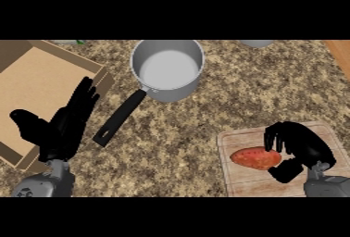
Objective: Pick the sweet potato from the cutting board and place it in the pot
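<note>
At the kitchen counter, the robot's right hand (301, 148) curls over a sweet potato (255, 158) lying on a wooden cutting board (239, 183), fingers bent down across the vegetable's far side and thumb tucked against its near side, so the hand is closed round it. The potato's right end is in view, just short of the palm; whether it rests on the wood or is raised off it cannot be told from above. The board itself runs out of view at its near edge and partly beneath the right forearm.

Well off to the left of that hand and farther from the robot stands a grey metal pot (168, 68), its inside bare, its long black handle (121, 116) slanting down toward the left hand. The left hand (63, 124) rests open, fingers straight and pointing away from the robot, thumb spread wide, lying over the near corner of an open cardboard box (41, 83) and hiding part of its rim. The box is cut off at the left edge.

Beyond the right hand, at the far edge of the speckled granite countertop (205, 115), only a sliver of a grey round object (257, 43) shows, too little to name. A strip of wood (340, 53) clips the far right corner.
</note>
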Motion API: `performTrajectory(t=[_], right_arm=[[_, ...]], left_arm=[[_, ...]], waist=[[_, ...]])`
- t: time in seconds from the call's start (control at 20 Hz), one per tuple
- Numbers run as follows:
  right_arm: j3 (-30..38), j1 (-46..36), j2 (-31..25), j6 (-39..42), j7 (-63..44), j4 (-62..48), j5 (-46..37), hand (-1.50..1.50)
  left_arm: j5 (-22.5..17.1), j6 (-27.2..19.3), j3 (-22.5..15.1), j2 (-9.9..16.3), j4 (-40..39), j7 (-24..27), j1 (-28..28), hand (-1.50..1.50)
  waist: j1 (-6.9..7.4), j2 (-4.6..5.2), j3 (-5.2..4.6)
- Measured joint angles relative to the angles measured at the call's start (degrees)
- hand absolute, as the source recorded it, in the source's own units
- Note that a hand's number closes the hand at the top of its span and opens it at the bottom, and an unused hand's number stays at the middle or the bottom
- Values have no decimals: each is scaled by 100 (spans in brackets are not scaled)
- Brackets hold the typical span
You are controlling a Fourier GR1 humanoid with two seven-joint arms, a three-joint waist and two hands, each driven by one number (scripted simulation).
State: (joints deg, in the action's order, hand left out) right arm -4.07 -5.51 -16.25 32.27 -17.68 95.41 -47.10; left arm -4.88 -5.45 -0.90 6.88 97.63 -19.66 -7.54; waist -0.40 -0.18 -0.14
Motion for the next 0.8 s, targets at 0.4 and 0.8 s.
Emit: performTrajectory(t=[0.4,0.8], right_arm=[[-147,275,1344,-1361,-2882,419,-1025,150],[-1299,-62,1558,-2205,-4591,1187,-2665,150]], left_arm=[[33,-40,15,-3,-15,2,102,0],[67,-1,-68,-18,-71,2,86,0]], waist=[[-125,-89,-41],[0,-122,-49]])
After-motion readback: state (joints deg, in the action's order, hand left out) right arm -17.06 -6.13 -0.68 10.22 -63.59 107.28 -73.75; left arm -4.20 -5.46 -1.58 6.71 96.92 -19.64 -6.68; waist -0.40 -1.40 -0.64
